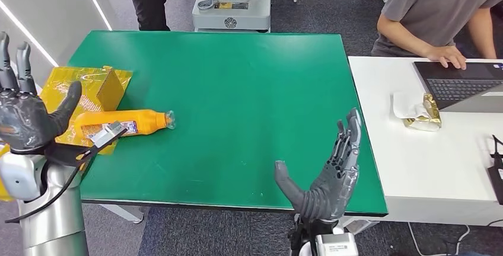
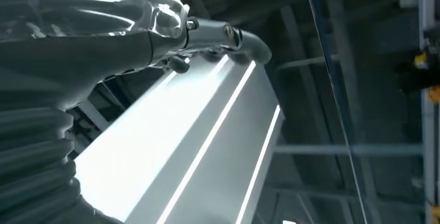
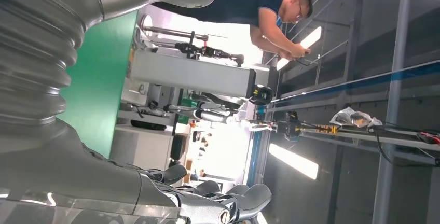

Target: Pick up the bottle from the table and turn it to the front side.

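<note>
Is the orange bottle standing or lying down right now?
Lying down: the orange plastic bottle rests on its side on the green table, neck pointing right.

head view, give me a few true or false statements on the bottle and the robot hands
1. The orange bottle lies on its side on the green table. True.
2. The left robot hand grips the bottle. False: it is raised, fingers apart, holding nothing.
3. The bottle's clear cap end points toward the middle of the table. True.
4. The right robot hand holds the yellow box. False: it is open and the box sits on yellow packaging near the bottle.
5. A laptop sits on the green table. False: it is on the white table beside it.
</note>
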Controlling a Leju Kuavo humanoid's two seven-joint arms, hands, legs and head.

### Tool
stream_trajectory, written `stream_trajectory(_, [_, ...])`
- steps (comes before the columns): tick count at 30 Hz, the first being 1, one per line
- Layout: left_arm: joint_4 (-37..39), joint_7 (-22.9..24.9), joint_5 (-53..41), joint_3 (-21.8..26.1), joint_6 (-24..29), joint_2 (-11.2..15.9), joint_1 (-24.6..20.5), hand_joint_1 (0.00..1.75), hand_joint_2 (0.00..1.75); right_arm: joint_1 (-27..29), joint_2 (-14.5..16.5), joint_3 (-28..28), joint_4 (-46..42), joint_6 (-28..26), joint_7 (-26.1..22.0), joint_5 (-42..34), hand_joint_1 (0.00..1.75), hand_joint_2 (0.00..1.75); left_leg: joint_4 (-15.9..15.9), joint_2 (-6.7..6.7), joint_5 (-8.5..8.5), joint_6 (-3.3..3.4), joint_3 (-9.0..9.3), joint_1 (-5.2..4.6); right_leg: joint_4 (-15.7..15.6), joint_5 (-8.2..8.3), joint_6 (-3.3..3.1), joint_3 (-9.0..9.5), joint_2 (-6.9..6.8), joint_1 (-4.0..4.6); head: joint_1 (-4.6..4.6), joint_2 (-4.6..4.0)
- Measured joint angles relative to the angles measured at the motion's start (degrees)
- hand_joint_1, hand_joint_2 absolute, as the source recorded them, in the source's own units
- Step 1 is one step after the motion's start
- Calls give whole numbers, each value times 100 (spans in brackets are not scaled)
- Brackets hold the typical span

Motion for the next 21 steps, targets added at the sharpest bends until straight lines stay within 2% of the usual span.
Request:
stream_trajectory(3, [-487,6,935,6,-1,-154,64,0,175,-23,-8,36,37,0,0,-63,0,175,0,1,1,-2,2,1,2,0,-3,-1,1,2,0,0])
stream_trajectory(6, [-945,6,1982,-254,-13,-372,110,0,175,-49,-31,102,73,1,0,-78,0,175,1,-7,1,-1,2,0,0,-2,0,0,-6,1,1,0])
stream_trajectory(10, [-1060,6,3733,-1064,-36,-609,326,0,175,-59,-58,161,107,2,0,-65,0,175,1,-11,-1,1,1,-3,-3,-4,3,4,-11,0,2,0])
stream_trajectory(14, [-964,6,5679,-2069,-127,-698,620,0,175,-62,-93,222,135,0,0,-45,0,175,2,-11,-1,2,1,-4,-7,-4,4,4,-9,-1,2,0])
stream_trajectory(16, [-895,6,6551,-2552,-514,-729,749,0,175,-61,-97,228,147,0,0,-11,0,175,2,-11,-2,2,0,-4,-7,-4,4,4,-10,-1,1,0])
stream_trajectory(18, [-828,6,7141,-2899,-1428,-819,881,0,175,-60,-100,228,158,1,0,18,0,175,2,-10,-3,4,-2,-4,-7,-4,4,4,-9,-1,2,0])
stream_trajectory(20, [-793,6,7449,-3039,-2357,-955,995,0,175,-60,-104,228,167,1,0,23,0,175,2,-7,-4,5,-1,-4,-7,-4,4,3,-5,-1,2,0])
stream_trajectory(21, [-786,6,7518,-3052,-2654,-1026,1039,0,175,-60,-106,228,172,0,0,23,0,175,2,-5,-6,7,-1,-4,-7,-4,4,3,-2,-1,0,0])
